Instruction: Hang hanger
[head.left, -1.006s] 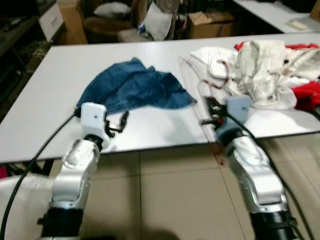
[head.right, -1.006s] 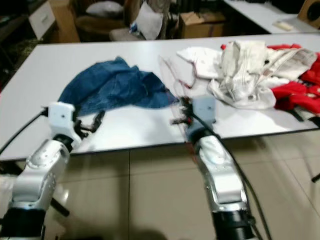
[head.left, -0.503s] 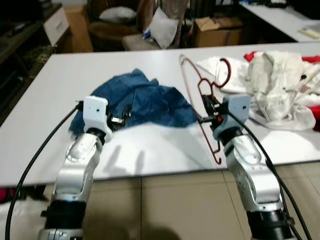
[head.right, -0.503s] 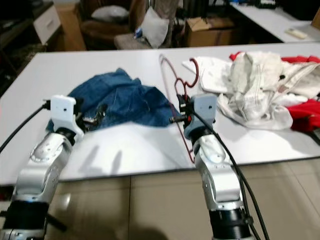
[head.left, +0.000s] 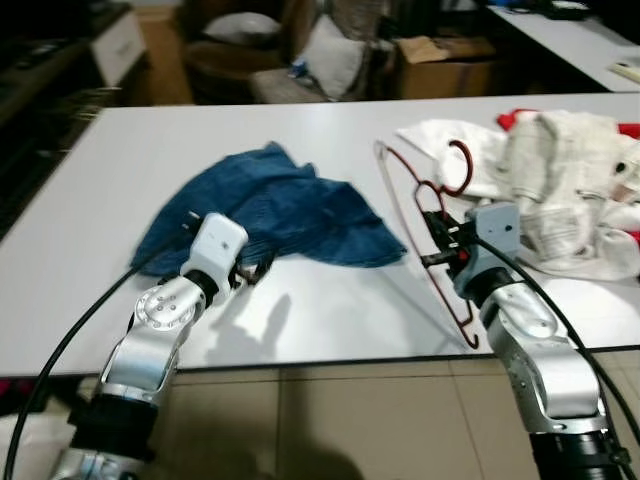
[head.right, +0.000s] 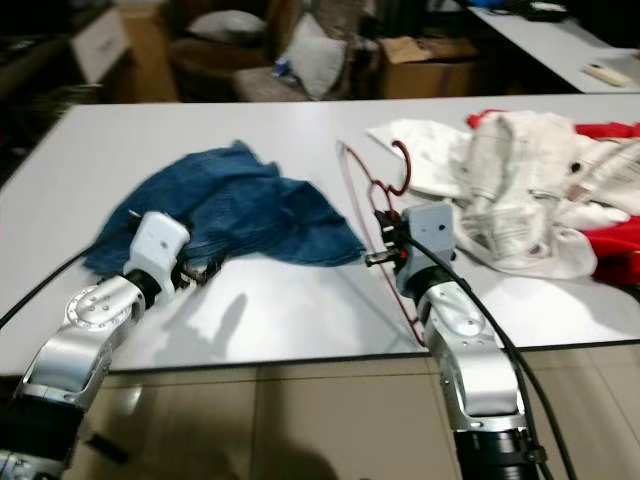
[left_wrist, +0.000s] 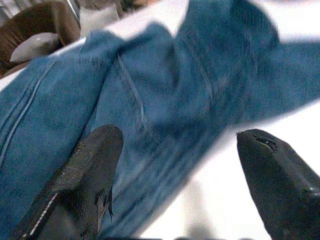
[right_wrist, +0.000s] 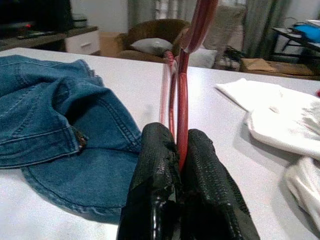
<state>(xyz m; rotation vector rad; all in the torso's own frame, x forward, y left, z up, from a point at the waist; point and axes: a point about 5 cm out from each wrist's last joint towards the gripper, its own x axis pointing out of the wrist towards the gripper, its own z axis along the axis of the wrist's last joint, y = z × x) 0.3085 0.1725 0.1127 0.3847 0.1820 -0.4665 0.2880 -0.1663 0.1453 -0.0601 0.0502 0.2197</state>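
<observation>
A white table (head.left: 90, 200) carries a crumpled blue denim garment (head.left: 280, 205) toward its middle and a heap of white clothes (head.left: 560, 190) with red fabric (head.right: 625, 240) mixed in at about 3 o'clock from the denim.

The right gripper (right_wrist: 178, 165) has its two black fingers pressed together on the red wire hanger (head.left: 430, 215), clamping the thin wire between the pads. In the head views the hanger stands tilted above the table, between the denim and the white clothes; its hook (head.left: 459, 160) curls at the 12 o'clock end, in front of the white clothes, and its lower corner dips toward the near table edge at 6 o'clock. The right wrist view shows the red wire rising straight out from between the closed fingers, with the denim on one side and white cloth on the other.

The left gripper (head.left: 250, 268) sits low over the table at the near edge of the denim garment, at about 7 o'clock from its middle. Its fingers (left_wrist: 85, 175) are spread wide apart and hold nothing; the left wrist view looks between them onto the blue denim and a strip of white tabletop.

Beyond the far table edge, at 12 o'clock, are a brown armchair (head.left: 230, 55) and a cardboard box (head.left: 440, 65).
</observation>
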